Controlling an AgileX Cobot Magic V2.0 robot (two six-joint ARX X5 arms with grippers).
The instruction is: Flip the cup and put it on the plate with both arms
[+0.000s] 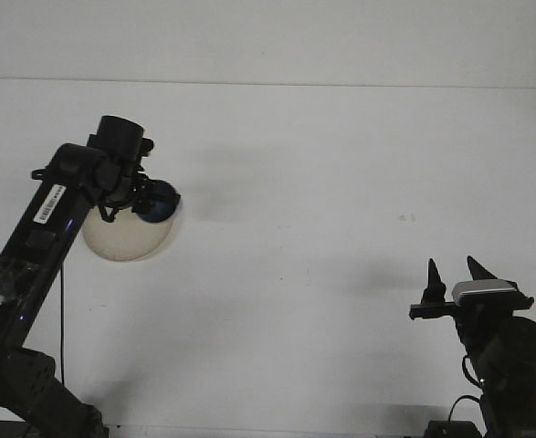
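My left gripper (147, 199) is shut on a dark blue cup (161, 202), which it holds above the right part of the cream plate (121, 241). The left arm rises from the lower left corner and hides much of the plate's upper half. Whether the cup touches the plate cannot be told. My right gripper (453, 273) stands at the lower right, far from the cup, open with its two fingertips pointing up and nothing between them.
The white table (341, 182) runs back to a pale wall along the top. A small dark mark (406, 217) lies on the table right of centre. The right arm's base stands at the lower right corner.
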